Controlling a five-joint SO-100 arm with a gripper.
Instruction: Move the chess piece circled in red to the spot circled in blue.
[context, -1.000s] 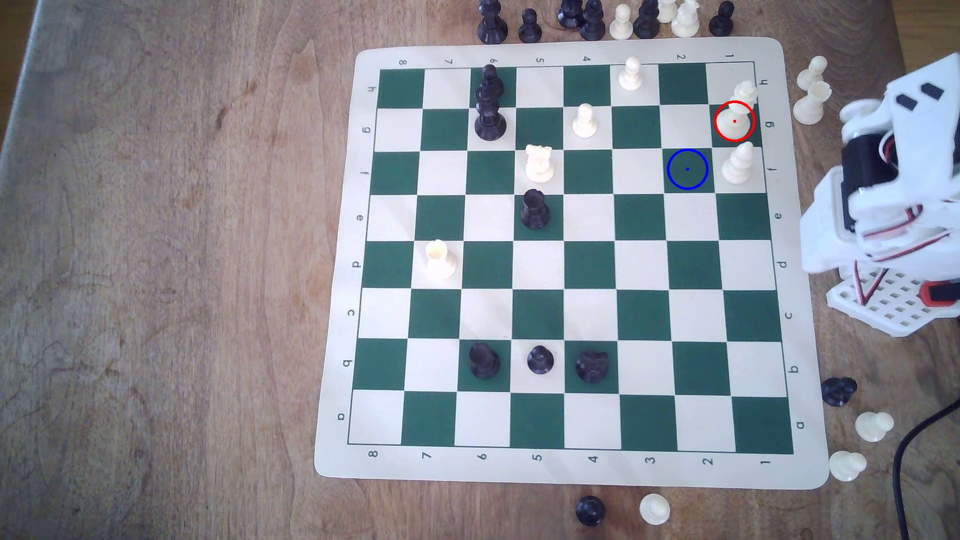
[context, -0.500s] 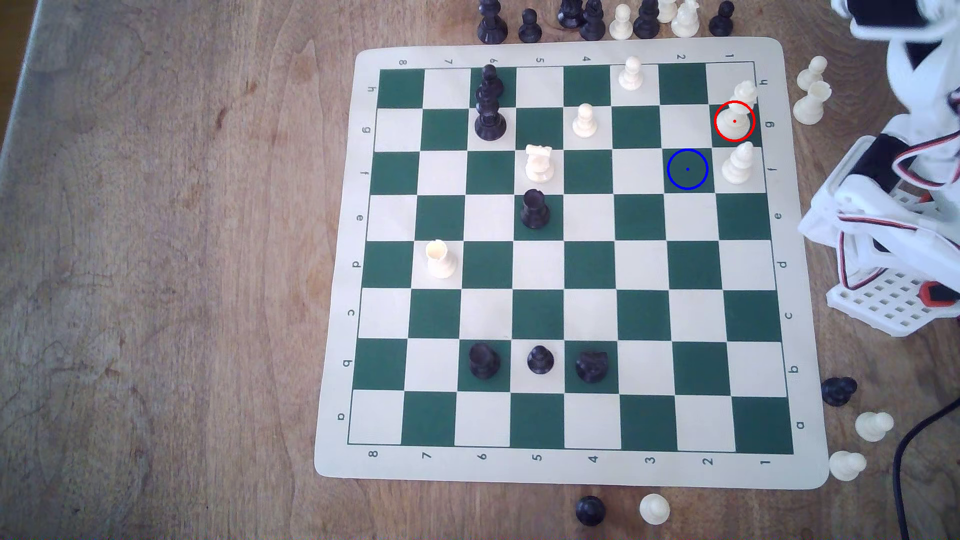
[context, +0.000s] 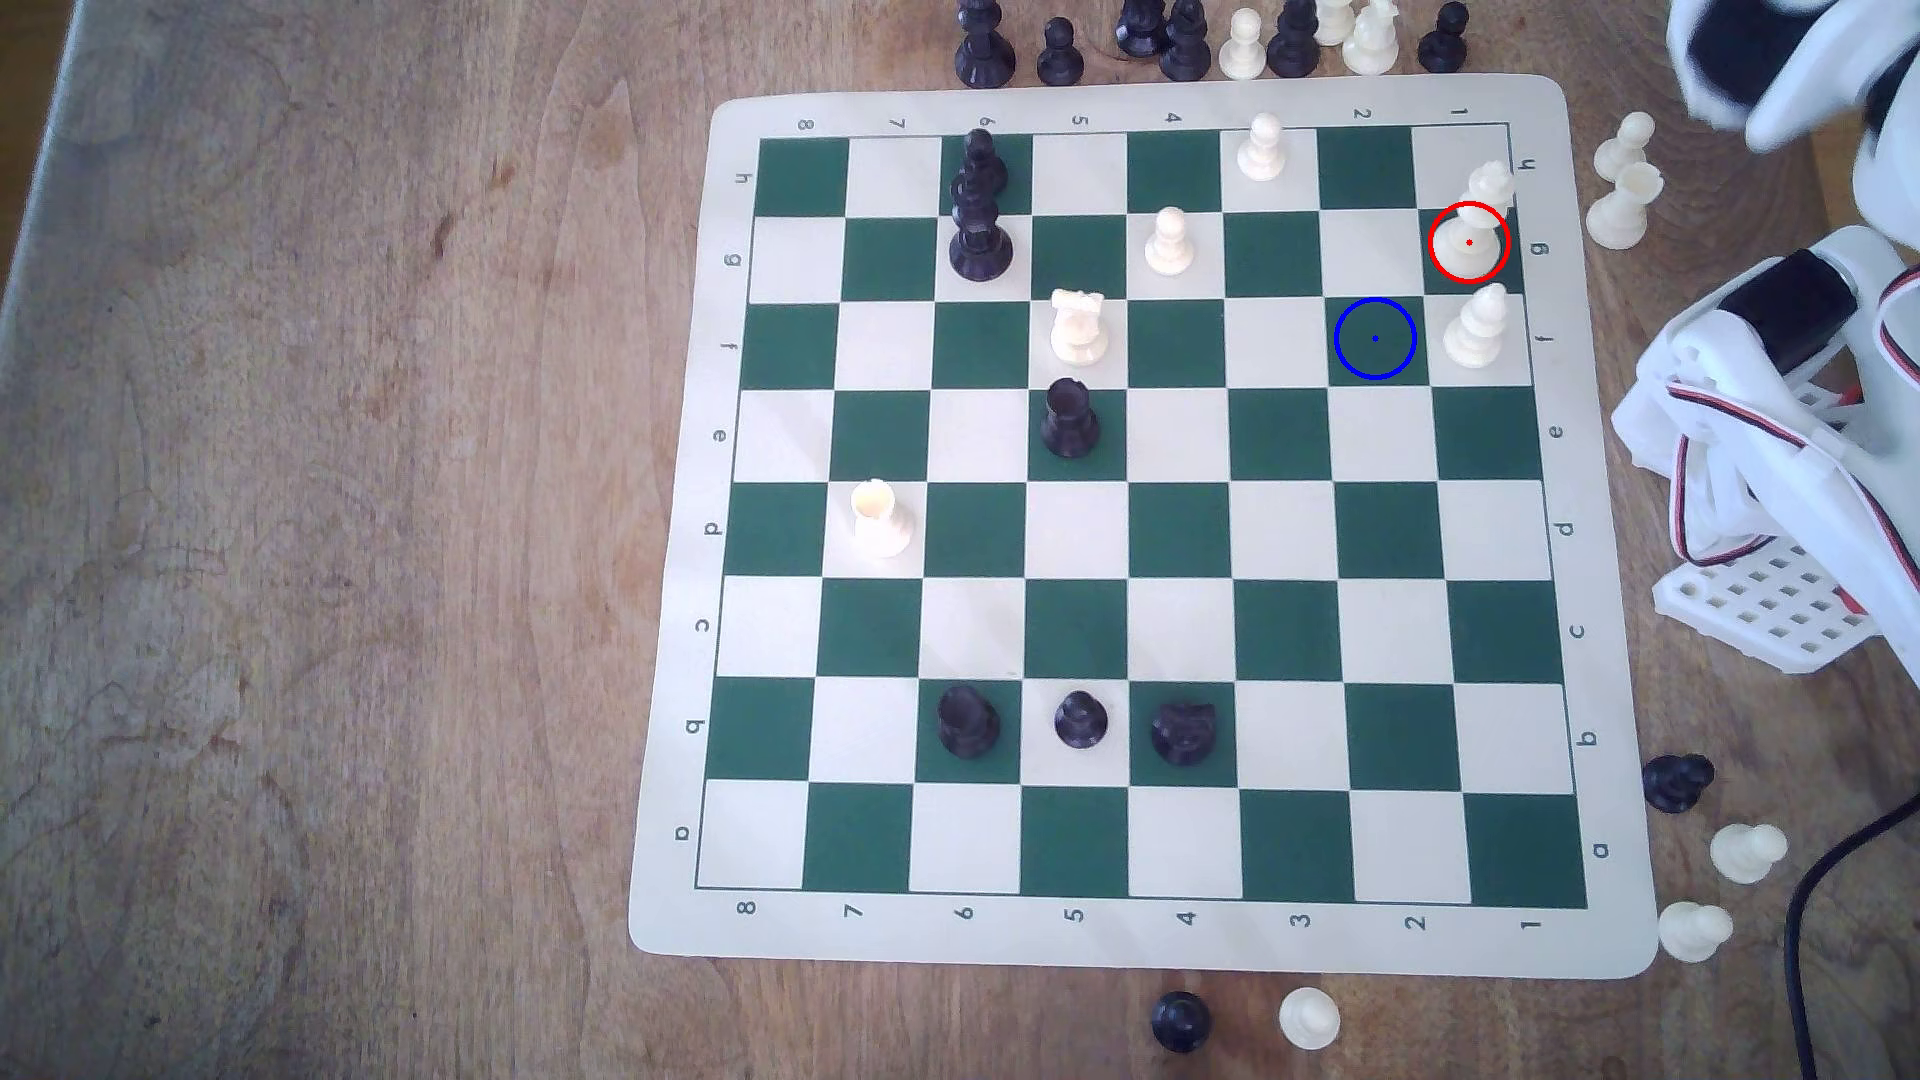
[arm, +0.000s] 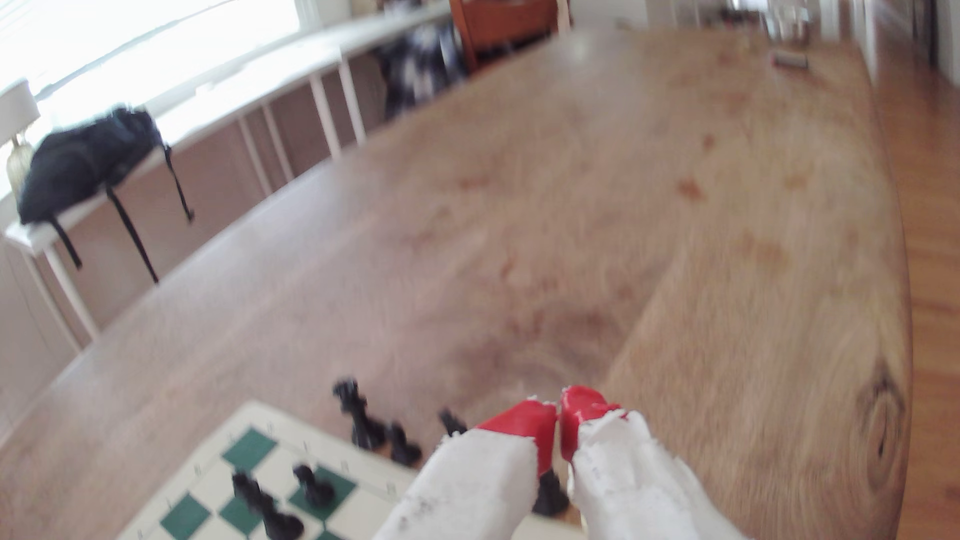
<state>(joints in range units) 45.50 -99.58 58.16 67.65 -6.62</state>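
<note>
Cream-white and ringed in red, the chess piece is seen standing on a dark green square at the board edge on the exterior view's right, untouched. The spot, ringed in blue, lies bare on the diagonally adjoining green square, just beside a white piece with a pointed head. In the wrist view the gripper is shown empty, red tips pressed together, raised above the table. The approach is judged barely begun; next, the jaws must be parted and lowered over the piece.
</note>
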